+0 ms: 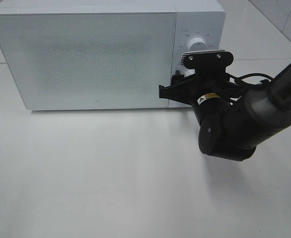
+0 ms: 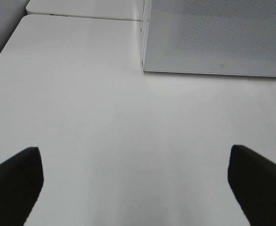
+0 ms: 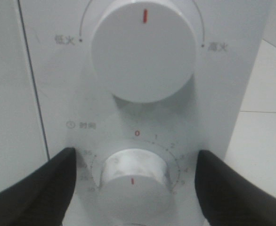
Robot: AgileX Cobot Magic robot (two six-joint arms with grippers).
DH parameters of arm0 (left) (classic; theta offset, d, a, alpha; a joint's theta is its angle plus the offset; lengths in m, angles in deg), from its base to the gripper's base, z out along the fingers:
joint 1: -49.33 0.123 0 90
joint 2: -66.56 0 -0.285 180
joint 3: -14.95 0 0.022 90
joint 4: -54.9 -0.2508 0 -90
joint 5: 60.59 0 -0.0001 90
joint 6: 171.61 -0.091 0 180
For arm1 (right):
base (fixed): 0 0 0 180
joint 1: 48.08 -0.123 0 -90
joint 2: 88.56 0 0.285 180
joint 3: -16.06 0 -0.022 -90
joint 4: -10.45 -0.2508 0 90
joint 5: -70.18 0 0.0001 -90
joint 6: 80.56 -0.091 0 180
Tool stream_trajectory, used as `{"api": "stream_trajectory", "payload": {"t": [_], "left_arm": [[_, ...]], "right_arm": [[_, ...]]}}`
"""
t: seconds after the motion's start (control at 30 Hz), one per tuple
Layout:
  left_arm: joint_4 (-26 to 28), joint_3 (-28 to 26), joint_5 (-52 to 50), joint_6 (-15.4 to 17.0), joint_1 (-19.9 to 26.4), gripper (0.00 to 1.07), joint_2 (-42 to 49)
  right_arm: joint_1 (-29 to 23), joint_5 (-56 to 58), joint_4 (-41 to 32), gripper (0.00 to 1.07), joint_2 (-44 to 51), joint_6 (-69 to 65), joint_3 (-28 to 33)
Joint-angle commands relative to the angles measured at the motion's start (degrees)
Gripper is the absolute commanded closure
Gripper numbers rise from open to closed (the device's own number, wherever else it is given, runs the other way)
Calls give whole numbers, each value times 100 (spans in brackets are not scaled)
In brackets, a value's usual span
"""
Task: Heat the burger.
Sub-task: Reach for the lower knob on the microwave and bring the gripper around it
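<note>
From the high camera I see a white microwave (image 1: 86, 54) standing on the white bench (image 1: 110, 188), with its door (image 1: 81, 52) shut. The right end effector (image 1: 173, 85) is pressed close to the control panel, under the upper knob (image 1: 197, 47), and the dark arm covers the lower part of the panel. The burger does not show here. The door window is frosted, so I cannot tell for sure where the burger is; I judge it is already inside, behind the door. In the left wrist view the left end effector (image 2: 135, 188) hangs over the bare bench (image 2: 81, 117) with its fingers (image 2: 15, 183) spread wide and nothing between them, and the microwave (image 2: 213, 37) is well apart from it. In the right wrist view the right end effector (image 3: 138, 183) is spread, one dark finger (image 3: 44, 188) on each side of the timer knob (image 3: 133, 181), with a small gap on both sides, so it is not pinching the knob yet. The upper knob (image 3: 142, 49) is above and is not touched. The axis of the timer knob points straight out of the panel toward the wrist, centred between the fingers. The right arm is clearly the nearer one, so I think setting the time falls to it.
</note>
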Motion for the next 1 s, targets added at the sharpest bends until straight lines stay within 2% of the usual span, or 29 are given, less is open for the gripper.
{"api": "stream_trajectory", "payload": {"t": [0.03, 0.3, 0.33, 0.37, 0.4, 0.43, 0.47, 0.5, 0.53, 0.57, 0.6, 0.63, 0.83, 1.0], "left_arm": [[46, 23, -74, 34, 11, 6, 109], [46, 23, -74, 34, 11, 6, 109], [46, 23, -74, 34, 11, 6, 109], [46, 23, -74, 34, 11, 6, 109], [46, 23, -74, 34, 11, 6, 109], [46, 23, -74, 34, 11, 6, 109], [46, 23, -74, 34, 11, 6, 109], [46, 23, -74, 34, 11, 6, 109], [46, 23, -74, 34, 11, 6, 109], [46, 23, -74, 34, 11, 6, 109], [46, 23, -74, 34, 11, 6, 109], [46, 23, -74, 34, 11, 6, 109], [46, 23, -74, 34, 11, 6, 109], [46, 23, -74, 34, 11, 6, 109]], "right_arm": [[17, 86, 97, 42, 11, -57, -97], [17, 126, 120, 49, 11, -57, -97], [17, 120, 120, 56, 11, -57, -97], [17, 126, 120, 68, 11, -57, -97], [17, 126, 120, 68, 11, -57, -97], [17, 138, 120, 75, 11, -57, -97], [17, 138, 120, 75, 11, -57, -97], [17, 166, 132, 88, 11, -57, -97], [17, 172, 143, 94, 11, -57, -97], [17, 172, 143, 94, 11, -57, -97], [17, 183, 143, 103, 11, -57, -97], [17, 183, 143, 107, 11, -57, -97], [17, 189, 143, 107, 11, -63, -97], [17, 52, 264, 107, 11, -602, -80]]}}
